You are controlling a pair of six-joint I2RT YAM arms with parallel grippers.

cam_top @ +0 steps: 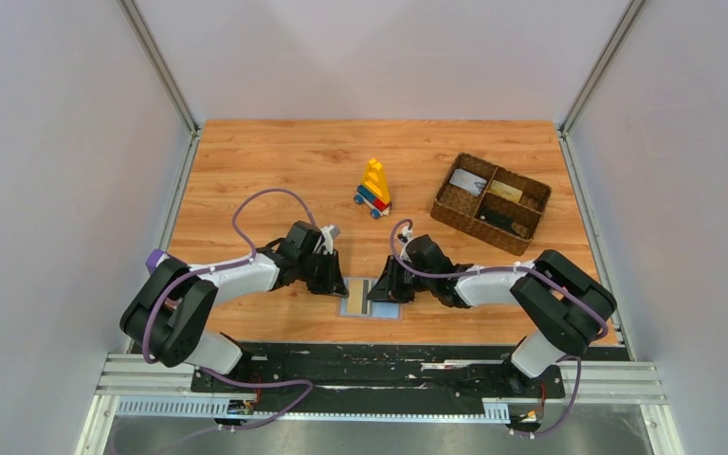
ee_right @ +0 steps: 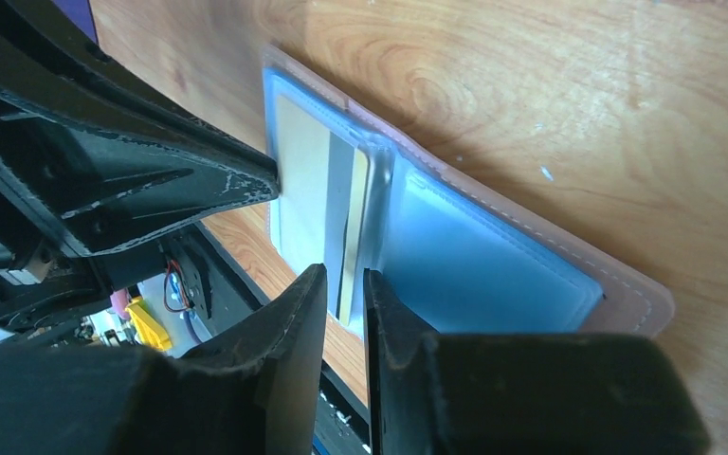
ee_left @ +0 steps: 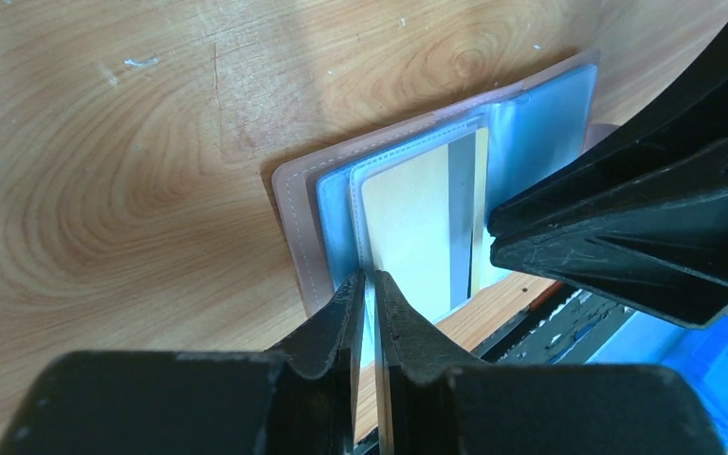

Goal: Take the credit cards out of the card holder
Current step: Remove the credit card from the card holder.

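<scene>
Between our arms at the near edge, the left gripper point(ee_left: 370, 284) pinches the holder point(ee_right: 493, 265)'s sleeve; the right gripper point(ee_right: 345, 284), barely parted, straddles the card point(ee_right: 301, 161)'s end, its length pointing into the jaws.

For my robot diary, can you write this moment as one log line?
left tool: pinching card holder sleeve | right tool: slightly open around tan card | status: card not yet out
</scene>
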